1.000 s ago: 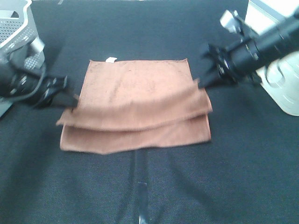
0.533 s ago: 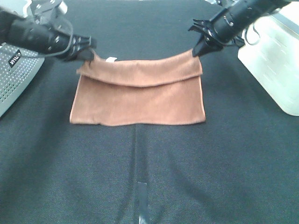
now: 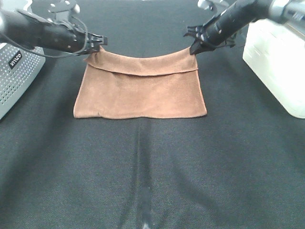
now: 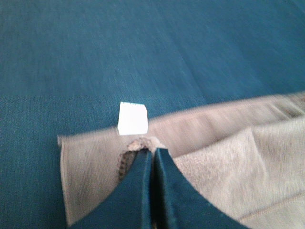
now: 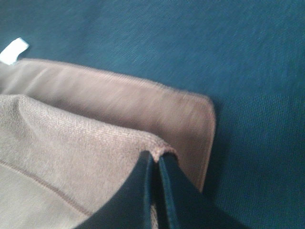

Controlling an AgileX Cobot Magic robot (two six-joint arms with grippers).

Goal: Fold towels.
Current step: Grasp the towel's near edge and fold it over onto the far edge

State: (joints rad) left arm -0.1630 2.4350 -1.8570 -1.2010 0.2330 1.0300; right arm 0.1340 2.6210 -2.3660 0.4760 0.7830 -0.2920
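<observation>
Brown towel (image 3: 140, 95) on a black tabletop (image 3: 143, 167), far fold raised.
Its near edge lies flat. At the far corners, the left gripper (image 3: 98, 46), beside the white tag (image 4: 132, 118), and the right gripper (image 3: 193, 49) each pinch the upper layer, jaws pressed together.

Work surface: a table (image 3: 214, 162) covered edge to edge in black, coarsely woven cloth, matte, with a few shallow creases (image 3: 139, 157) running from the middle toward the near edge and a short glossy strip (image 3: 144, 217) lying on the central one. At the far left edge stood a grey perforated metal casing (image 3: 14, 76) bearing a small dark label (image 3: 15, 57). At the far right stood a white plastic box (image 3: 276, 62), washed pale by bright light.
</observation>
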